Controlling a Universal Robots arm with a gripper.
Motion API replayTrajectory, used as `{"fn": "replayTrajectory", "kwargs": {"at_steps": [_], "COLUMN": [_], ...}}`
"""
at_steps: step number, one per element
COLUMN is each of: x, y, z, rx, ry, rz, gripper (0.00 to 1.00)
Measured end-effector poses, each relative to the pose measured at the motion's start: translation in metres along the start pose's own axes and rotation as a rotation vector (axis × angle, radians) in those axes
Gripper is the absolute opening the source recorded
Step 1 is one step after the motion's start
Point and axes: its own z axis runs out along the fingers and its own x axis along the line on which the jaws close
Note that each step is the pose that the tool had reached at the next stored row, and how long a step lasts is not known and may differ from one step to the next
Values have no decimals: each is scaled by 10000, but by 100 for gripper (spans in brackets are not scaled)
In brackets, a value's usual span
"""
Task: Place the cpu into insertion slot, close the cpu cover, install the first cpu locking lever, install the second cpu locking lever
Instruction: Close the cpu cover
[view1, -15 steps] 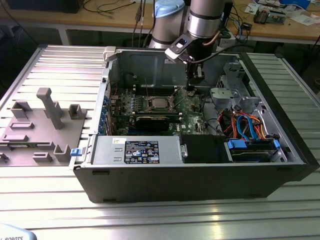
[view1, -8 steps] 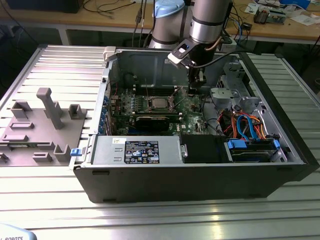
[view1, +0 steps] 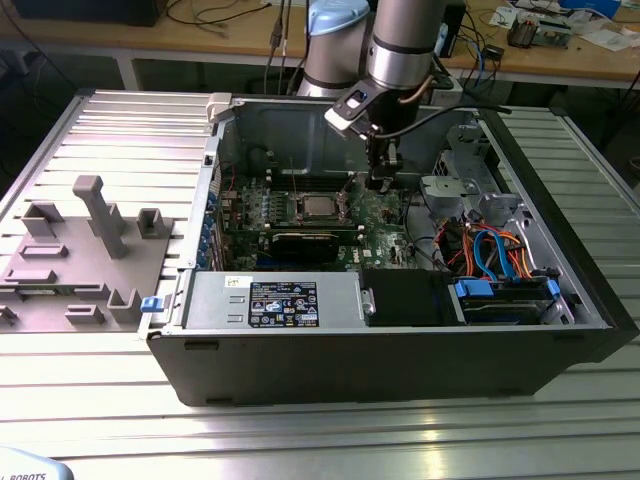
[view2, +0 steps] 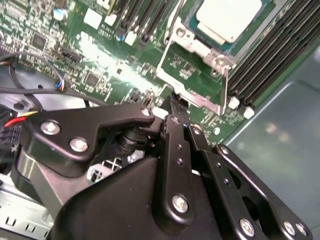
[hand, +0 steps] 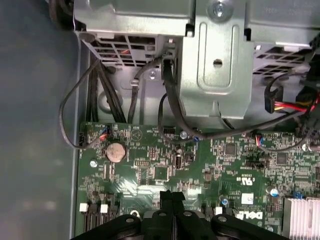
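My tool hangs down inside the open computer case, which sits on the ribbed metal worktop. Its two black fingers are pressed together at the tips, and I see nothing between them in either wrist view. The tips are low over the green circuit board, very close to it; I cannot tell whether they touch.

The cpu lies flat in its socket with its pale silvery face up, a short way beyond my tool tips. In the exterior view it is to the exterior view's left of the tool. The cpu cover, a silvery metal frame, is swung open toward my tool and leaves the cpu uncovered. Its nearest edge is just beside my fingertips. I cannot make out how the locking levers stand.

On either side of the cpu, as seen from my tool, runs a row of black memory slots. On the other side of the tool, the first wrist view shows a round coin battery on the board. Past it are a grey metal drive cage and loose black cables. Well apart from the tool, outside the case, a grey moulded fixture rests on the worktop.
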Motion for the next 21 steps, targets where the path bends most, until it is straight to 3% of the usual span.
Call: {"fn": "replayTrajectory", "kwargs": {"at_steps": [8, 10, 12, 17, 21], "x": [16, 19, 25, 42, 50], "y": [-310, -357, -476, -734, -832], "z": [-2, 5, 22, 103, 190], "rx": [-78, -79, -79, -85, -86], "ry": [-4, -2, -4, -4, -5], "rz": [4, 4, 3, 0, -52], "gripper": [11, 11, 11, 11, 11]}}
